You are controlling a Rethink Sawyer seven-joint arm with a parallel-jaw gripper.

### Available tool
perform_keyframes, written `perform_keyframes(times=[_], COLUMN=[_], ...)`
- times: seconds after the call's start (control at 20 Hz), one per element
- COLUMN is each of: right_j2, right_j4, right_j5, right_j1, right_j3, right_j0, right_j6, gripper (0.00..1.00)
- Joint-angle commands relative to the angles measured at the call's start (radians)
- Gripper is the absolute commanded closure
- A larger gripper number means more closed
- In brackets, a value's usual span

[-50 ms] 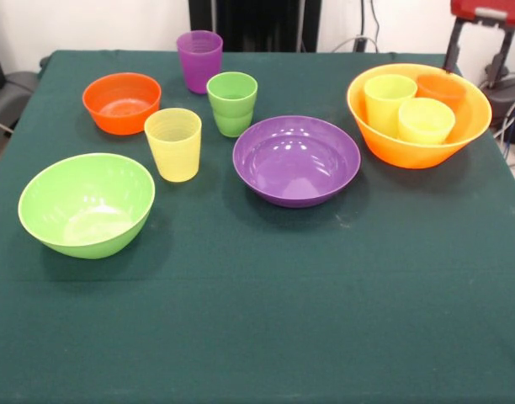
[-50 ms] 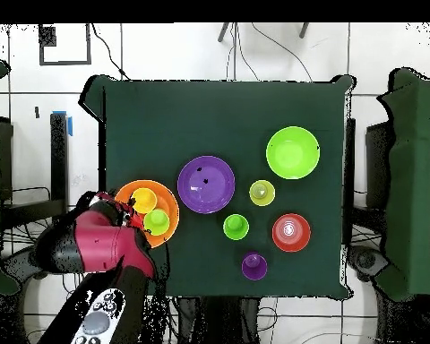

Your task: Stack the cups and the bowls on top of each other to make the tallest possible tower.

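With the arm (image 2: 98,244) poised over the yellow-orange bowl (image 1: 459,135), which holds three cups at the tabletop (image 1: 325,295) corner and whose fingers' state cannot be told, move the gripper up and away, leaving the cups in the bowl.

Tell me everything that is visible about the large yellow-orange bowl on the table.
The large yellow-orange bowl looks like glossy plastic, with a wide round rim and sloping walls. It stands upright on the dark green tablecloth, near the table's edge at the right of the front view, apart from the purple bowl. Three cups stand inside it: a lime green cup, a yellow cup and an orange cup behind them. In the overhead view the red arm covers part of its rim.
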Motion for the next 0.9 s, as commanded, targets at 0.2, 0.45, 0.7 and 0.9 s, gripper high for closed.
perform_keyframes(times=[0.2, 0.45, 0.7, 0.9], right_j2=[0.056, 0.097, 0.125, 0.148], right_j4=[-0.026, -0.042, -0.059, -0.079], right_j5=[0.169, 0.119, 0.078, 0.039], right_j1=[-0.121, -0.140, -0.149, -0.144], right_j3=[0.083, 0.138, 0.175, 0.193], right_j0=[-0.028, -0.072, -0.103, -0.133], right_j6=[0.078, 0.057, 0.046, 0.032], gripper=[0.00, 0.00, 0.00, 0.00])
